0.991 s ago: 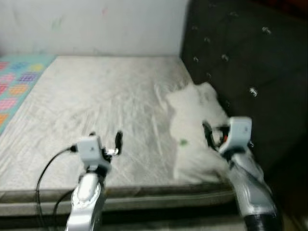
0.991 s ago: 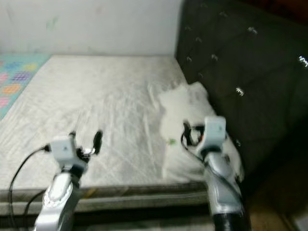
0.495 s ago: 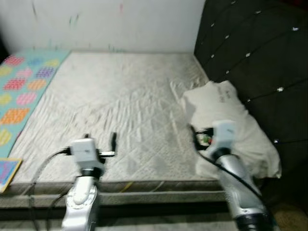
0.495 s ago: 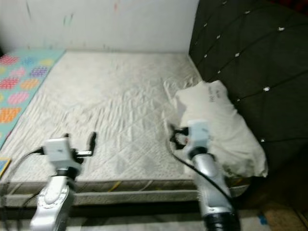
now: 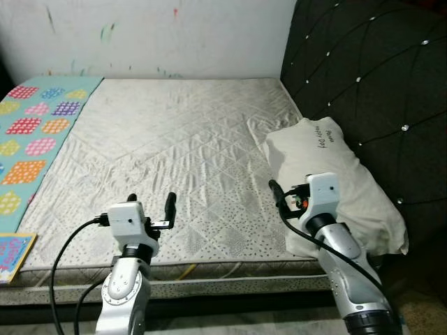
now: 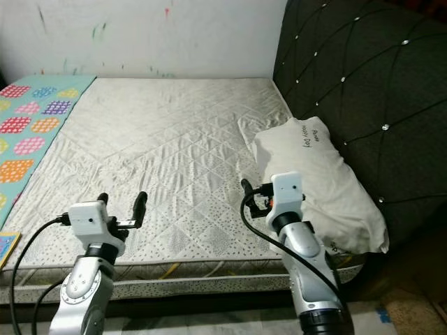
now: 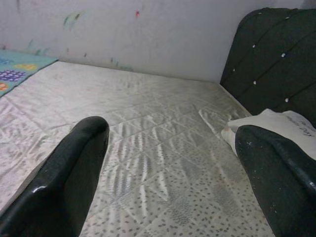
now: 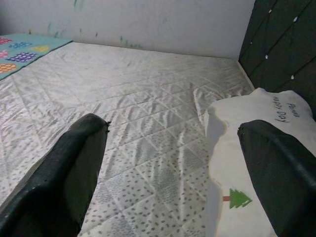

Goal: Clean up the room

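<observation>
Camera view now steadier, sharper

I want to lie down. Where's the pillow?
The white pillow lies on the robot's right side of the mattress, against the dark tufted headboard. The right claw hovers just beside its near end.

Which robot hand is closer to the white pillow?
The right. The right gripper hangs open just beside the pillow, at its near edge. The left gripper, also open, hovers over the bare mattress, well away.
</observation>
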### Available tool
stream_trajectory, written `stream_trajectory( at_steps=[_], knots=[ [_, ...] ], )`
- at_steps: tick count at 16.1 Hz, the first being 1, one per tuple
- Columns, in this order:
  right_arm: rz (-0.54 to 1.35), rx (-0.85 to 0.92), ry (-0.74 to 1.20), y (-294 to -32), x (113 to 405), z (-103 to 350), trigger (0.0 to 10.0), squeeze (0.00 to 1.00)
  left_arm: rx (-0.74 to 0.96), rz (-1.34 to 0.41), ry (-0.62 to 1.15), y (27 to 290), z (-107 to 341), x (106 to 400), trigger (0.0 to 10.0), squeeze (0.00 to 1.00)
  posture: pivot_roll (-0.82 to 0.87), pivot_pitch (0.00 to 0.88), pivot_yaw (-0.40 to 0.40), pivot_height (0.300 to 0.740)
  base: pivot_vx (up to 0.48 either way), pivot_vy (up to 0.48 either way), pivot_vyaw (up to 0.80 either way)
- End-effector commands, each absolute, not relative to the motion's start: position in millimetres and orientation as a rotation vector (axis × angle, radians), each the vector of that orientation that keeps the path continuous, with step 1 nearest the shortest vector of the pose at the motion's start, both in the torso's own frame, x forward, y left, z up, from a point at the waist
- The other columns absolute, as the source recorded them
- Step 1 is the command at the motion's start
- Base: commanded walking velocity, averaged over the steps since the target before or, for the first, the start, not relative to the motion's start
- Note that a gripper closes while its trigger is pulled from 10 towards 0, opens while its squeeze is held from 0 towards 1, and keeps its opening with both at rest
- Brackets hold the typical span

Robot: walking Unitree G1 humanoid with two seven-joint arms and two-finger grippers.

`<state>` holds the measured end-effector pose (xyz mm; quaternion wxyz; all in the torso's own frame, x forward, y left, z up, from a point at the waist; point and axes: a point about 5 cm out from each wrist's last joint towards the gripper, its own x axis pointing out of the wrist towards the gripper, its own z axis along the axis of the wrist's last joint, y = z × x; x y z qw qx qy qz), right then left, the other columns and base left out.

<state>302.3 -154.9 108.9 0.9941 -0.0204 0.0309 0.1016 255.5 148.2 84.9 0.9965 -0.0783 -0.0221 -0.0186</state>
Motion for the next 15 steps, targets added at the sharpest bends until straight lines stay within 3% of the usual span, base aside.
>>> stream_trajectory(
  at_steps=[1, 7, 15],
  knots=[
    [0.207, -0.037, 0.047, -154.4, 305.1, 114.6, 10.0, 0.0, -0.153, -0.047, -0.067, 148.0, 89.8, 256.8, 10.0, 0.0, 0.03, 0.0, -0.001, 0.74, 0.285, 0.0, 0.0],
    [0.207, -0.031, 0.041, -154.6, 305.2, 115.3, 10.0, 0.0, -0.155, -0.05, -0.062, 146.7, 89.0, 256.2, 10.0, 0.0, 0.03, 0.0, 0.003, 0.74, 0.284, 0.0, 0.0],
    [0.191, -0.036, 0.048, -156.8, 306.2, 111.2, 10.0, 0.0, -0.147, -0.048, -0.055, 148.8, 88.2, 255.8, 10.0, 0.0, 0.04, 0.0, 0.006, 0.74, 0.127, 0.0, 0.0]
  ],
)
